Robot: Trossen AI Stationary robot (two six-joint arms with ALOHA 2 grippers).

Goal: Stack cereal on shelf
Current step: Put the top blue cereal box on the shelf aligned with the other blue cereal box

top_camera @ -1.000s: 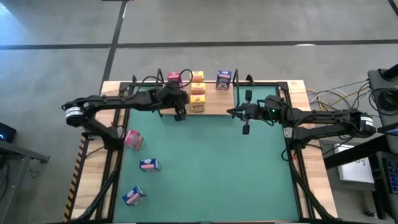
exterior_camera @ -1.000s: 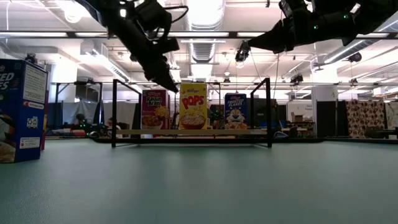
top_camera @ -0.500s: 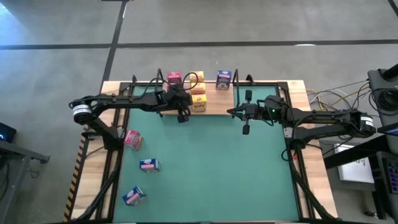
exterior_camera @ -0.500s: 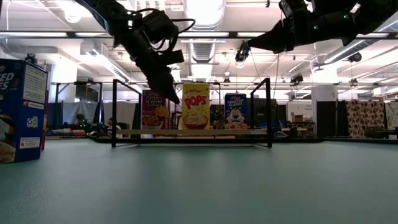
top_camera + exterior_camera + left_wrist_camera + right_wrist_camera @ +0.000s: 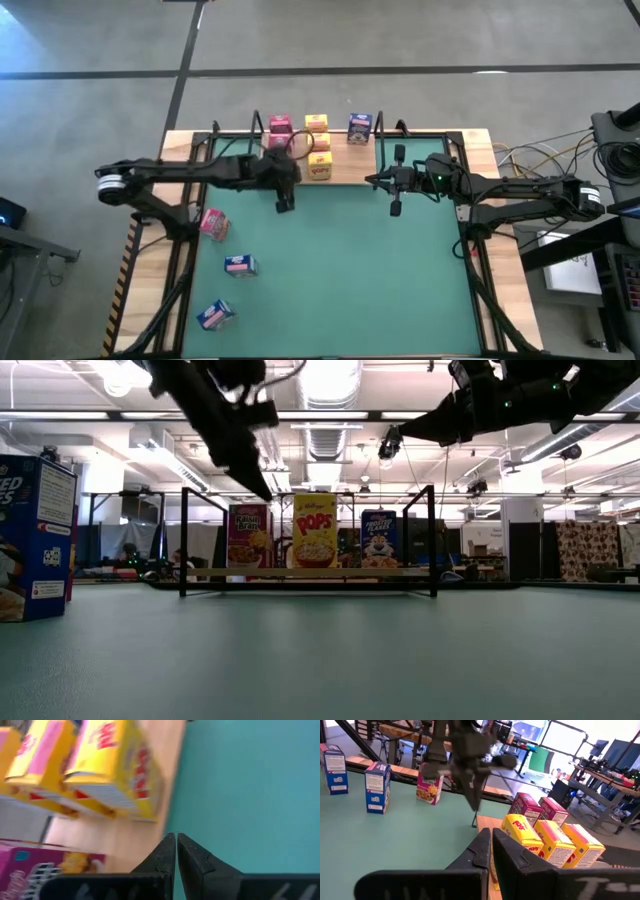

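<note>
The light-wood shelf (image 5: 350,165) lies along the mat's far edge, black wire brackets (image 5: 182,540) upright at its ends. On it stand pink boxes (image 5: 280,126), three yellow boxes (image 5: 318,146) in a row and one blue box (image 5: 360,127). My left gripper (image 5: 284,203) is shut and empty, hovering over the mat just near of the shelf; its wrist view shows the nearest yellow box (image 5: 117,770) and a pink box (image 5: 50,870) beyond the fingertips (image 5: 176,837). My right gripper (image 5: 395,208) waits shut above the mat by the shelf's right end.
Three loose boxes stand or lie on the left of the green mat (image 5: 350,270): a pink one (image 5: 213,223), a blue one (image 5: 240,265) and another blue one (image 5: 215,315). The nearest fills the low view's left edge (image 5: 35,540). The mat's middle and right hold nothing.
My left gripper, slightly open before but now shut, first reached a little farther in at the yellow boxes, then drew back toward the table's near and left side, off the shelf and over the mat. The nearest yellow box on the shelf shifted slightly right; the others kept their places. The right arm held still.
</note>
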